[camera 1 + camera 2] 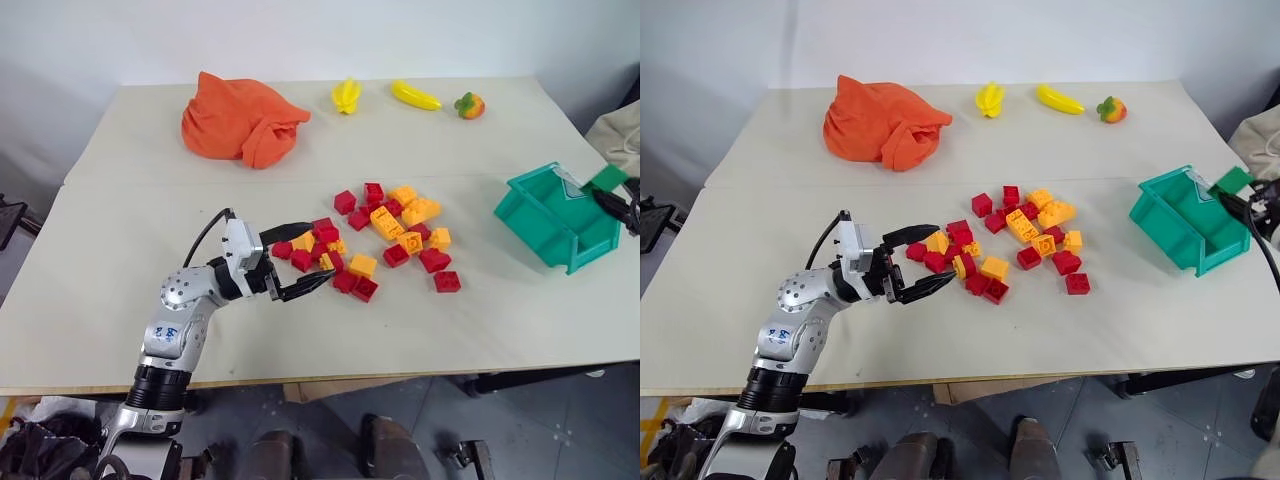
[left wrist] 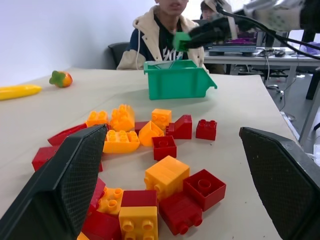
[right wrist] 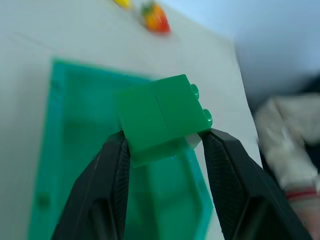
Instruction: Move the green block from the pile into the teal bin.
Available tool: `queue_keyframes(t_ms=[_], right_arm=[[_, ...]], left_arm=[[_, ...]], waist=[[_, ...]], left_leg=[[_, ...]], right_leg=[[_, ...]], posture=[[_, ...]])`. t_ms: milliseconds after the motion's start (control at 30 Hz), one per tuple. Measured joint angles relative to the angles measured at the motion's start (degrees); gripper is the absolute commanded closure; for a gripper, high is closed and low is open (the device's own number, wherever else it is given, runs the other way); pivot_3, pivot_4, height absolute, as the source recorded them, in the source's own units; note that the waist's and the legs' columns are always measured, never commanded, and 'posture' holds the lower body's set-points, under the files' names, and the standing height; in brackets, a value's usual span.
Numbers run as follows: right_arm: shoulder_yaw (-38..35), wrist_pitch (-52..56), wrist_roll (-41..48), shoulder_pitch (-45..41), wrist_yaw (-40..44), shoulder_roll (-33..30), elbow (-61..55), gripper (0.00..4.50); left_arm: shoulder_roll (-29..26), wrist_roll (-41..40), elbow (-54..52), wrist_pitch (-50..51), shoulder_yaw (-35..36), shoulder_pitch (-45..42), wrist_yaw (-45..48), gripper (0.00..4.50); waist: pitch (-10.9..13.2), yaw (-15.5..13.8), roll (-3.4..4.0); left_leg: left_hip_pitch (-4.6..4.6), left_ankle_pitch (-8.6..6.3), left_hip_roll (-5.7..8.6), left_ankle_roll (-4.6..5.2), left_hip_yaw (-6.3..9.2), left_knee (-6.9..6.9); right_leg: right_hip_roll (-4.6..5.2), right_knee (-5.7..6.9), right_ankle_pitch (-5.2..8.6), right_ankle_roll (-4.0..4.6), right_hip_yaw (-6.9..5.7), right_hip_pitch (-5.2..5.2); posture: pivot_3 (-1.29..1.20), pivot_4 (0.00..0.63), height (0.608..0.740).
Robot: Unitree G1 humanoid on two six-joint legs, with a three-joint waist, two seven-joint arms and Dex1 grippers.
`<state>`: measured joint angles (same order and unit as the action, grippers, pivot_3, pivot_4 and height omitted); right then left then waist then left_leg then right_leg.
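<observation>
We count 1 green block (image 3: 162, 117), smooth plastic w/ round studs on one side, clamped between the right gripper (image 3: 165, 145)'s 2 black fingers (image 3: 227, 170), hanging above the teal bin (image 1: 548, 215) at the bench (image 1: 120, 250)'s right edge. 1 bin: glossy plastic, rectangular, sloped front lip, inside bare as far as we see.

The pile (image 1: 385, 240) sits mid-bench, well apart from the bin: approx. two dozen studded bricks, red & yellow-orange, more of them red; exact no. we can't tell, some overlap. Most are squarish, a few red ones have a slanted face.

Left gripper (image 1: 292, 262) at the pile's left edge, fingers spread wide, nothing between them; pads show a fine cross-hatch texture in the left wrist view.

Far side of bench: 1 crumpled orange cloth (image 1: 240, 118), soft folds; 2 yellow toy pieces, one bunch-shaped (image 1: 346, 95), one long & curved (image 1: 415, 96); 1 small red-orange toy fruit (image 1: 469, 105) w/ green top. Bench top pale, matte, w/ a seam across it.

1 person (image 2: 167, 37) in a pale hooded jacket sits behind the bin.
</observation>
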<state>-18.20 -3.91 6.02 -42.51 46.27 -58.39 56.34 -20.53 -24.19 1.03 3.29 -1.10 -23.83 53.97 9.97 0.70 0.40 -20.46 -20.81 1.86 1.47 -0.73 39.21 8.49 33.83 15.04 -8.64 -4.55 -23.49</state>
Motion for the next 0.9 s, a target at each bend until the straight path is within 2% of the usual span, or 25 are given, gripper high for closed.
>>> queue_keyframes(t_ms=[67, 333, 467, 567, 600, 700, 800, 900], right_arm=[[-0.3, 0.9, 0.2, -0.1, -2.5, 0.2, 0.0, 2.72], [-0.6, 2.6, 3.2, -0.2, -2.4, 0.3, -0.2, 0.09], [-3.0, 1.5, 6.9, 1.4, 1.0, 0.7, -2.3, 0.04], [-5.2, 0.8, 12.7, 6.6, 9.3, 1.8, -11.2, 0.04], [-5.8, 2.5, 16.2, 11.0, 13.6, 2.8, -18.6, 0.04], [-4.0, 7.5, 21.6, 21.3, 19.4, 6.0, -35.2, 0.04], [-1.4, 10.5, 24.6, 33.7, 22.1, 8.7, -51.1, 0.04], [-0.7, 12.5, 25.7, 41.3, 22.1, 10.5, -58.7, 0.04]], left_arm=[[-0.1, 0.0, 0.0, -0.5, 0.0, -0.3, 0.1, 0.00], [-1.0, 0.1, 0.2, -1.1, 0.6, -0.2, -0.2, 0.00], [-2.6, 0.2, 0.2, -1.3, 1.1, 0.3, -0.2, 0.00], [-5.4, 0.4, 0.2, -1.3, 2.2, 2.0, 0.0, 0.00], [-6.8, 0.4, 0.1, -1.3, 2.8, 2.9, 0.4, 0.00], [-10.1, 1.6, 0.4, -2.1, 4.1, 5.6, 1.0, 0.00], [-13.3, 4.0, 2.1, -4.9, 6.3, 9.2, 0.6, 0.00], [-15.0, 5.6, 2.4, -6.6, 8.4, 11.6, -0.4, 0.00]], waist=[[0.0, -0.2, 0.00], [0.0, -0.8, 0.00], [0.0, -0.7, 0.00], [0.0, -0.5, 0.00], [0.0, -0.6, 0.00], [0.0, -0.7, 0.00], [0.0, -1.2, 0.00], [0.0, -2.2, 0.00]], left_leg=[[0.01, 0.00, 0.00, 0.00, 0.02, 0.02], [-0.04, 0.01, 0.03, 0.02, 0.10, 0.04], [-0.04, 0.01, 0.01, 0.02, 0.10, 0.03], [0.00, 0.00, -0.06, 0.02, 0.15, 0.02], [0.01, 0.00, -0.10, 0.00, 0.20, 0.01], [0.09, -0.02, -0.12, -0.01, 0.37, 0.02], [0.08, -0.05, -0.09, -0.02, 0.61, 0.01], [0.09, -0.08, 0.05, 0.05, 0.58, 0.08]], right_leg=[[0.01, 0.01, 0.00, 0.00, 0.01, 0.00], [0.01, -0.04, -0.01, -0.03, -0.01, 0.03], [0.00, -0.04, -0.01, -0.03, -0.03, 0.03], [-0.06, -0.04, -0.01, -0.03, -0.03, 0.03], [-0.08, -0.04, -0.01, -0.03, -0.06, 0.04], [-0.09, -0.02, -0.02, -0.03, -0.04, 0.09], [-0.06, -0.02, -0.02, -0.02, -0.02, 0.08], [0.06, -0.04, -0.05, -0.09, 0.04, 0.11]], posture=[[0.00, 0.150, 0.740], [0.00, 0.150, 0.740], [0.00, 0.150, 0.740], [0.00, 0.150, 0.740], [0.00, 0.150, 0.740], [0.00, 0.150, 0.740], [0.00, 0.150, 0.740], [0.00, 0.150, 0.740]])
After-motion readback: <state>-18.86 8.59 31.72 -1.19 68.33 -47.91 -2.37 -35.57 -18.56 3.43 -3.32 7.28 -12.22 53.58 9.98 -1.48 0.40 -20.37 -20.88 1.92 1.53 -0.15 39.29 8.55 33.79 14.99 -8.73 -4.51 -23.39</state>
